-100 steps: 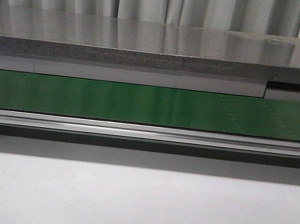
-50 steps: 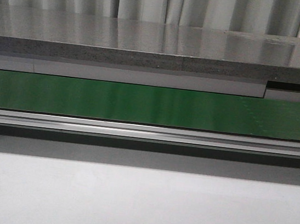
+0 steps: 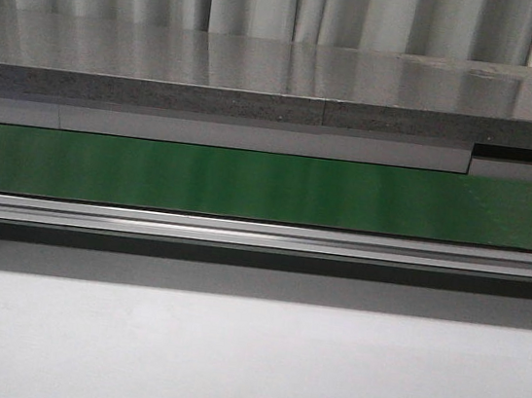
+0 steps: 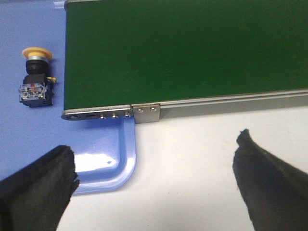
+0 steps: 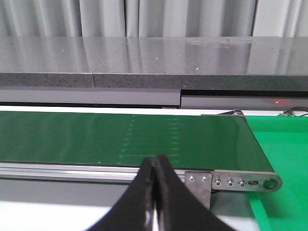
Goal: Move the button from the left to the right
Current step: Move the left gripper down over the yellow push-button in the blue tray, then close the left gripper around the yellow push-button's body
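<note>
The button (image 4: 35, 79), yellow disc cap on a black body with blue and orange marks, lies on its side on the blue tray (image 4: 108, 166) in the left wrist view. My left gripper (image 4: 154, 151) is open and empty, hovering above the tray's corner and the white table, apart from the button. My right gripper (image 5: 154, 163) is shut with nothing between the fingers, in front of the green conveyor belt (image 5: 120, 139) near its end roller. The front view shows neither gripper nor the button.
The green belt (image 3: 267, 187) runs across the front view behind an aluminium rail (image 3: 261, 235), with a grey stone counter (image 3: 262, 81) behind. A green surface (image 5: 284, 154) lies past the belt's end. The belt's end (image 4: 96, 114) overhangs the blue tray.
A faint pattern on the belt at right has slid a little further right in the front view; the belt appears to be running. No arm shows there.
</note>
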Available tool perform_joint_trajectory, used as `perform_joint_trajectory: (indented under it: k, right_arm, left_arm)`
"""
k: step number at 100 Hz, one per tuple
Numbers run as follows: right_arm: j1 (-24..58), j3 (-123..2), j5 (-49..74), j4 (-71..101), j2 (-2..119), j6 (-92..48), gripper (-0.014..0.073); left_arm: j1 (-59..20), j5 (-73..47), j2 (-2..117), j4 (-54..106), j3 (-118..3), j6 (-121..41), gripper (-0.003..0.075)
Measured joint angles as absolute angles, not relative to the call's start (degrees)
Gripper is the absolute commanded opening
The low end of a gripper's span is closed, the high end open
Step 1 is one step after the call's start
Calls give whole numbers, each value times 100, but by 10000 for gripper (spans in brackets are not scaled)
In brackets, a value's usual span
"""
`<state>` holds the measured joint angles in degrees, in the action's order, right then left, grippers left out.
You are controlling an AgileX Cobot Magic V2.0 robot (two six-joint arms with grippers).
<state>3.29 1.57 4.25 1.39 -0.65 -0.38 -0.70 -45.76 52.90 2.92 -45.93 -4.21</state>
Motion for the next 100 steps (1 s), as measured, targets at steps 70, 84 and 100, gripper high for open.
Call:
perform_joint_trajectory:
  k: [70, 84, 100]
  right_arm:
    - [329, 157, 425, 139, -65, -38, -68]
    - [329, 157, 425, 139, -65, -38, -68]
    - [329, 157, 425, 139, -65, 0, -68]
  left_arm:
    - [1951, -4566, 8015, 97, -6744, -761, 641]
    - [2087, -4555, 8744, 97, -7184, -763, 641]
    - [2085, -4557, 9384, 147, -7477, -808, 641]
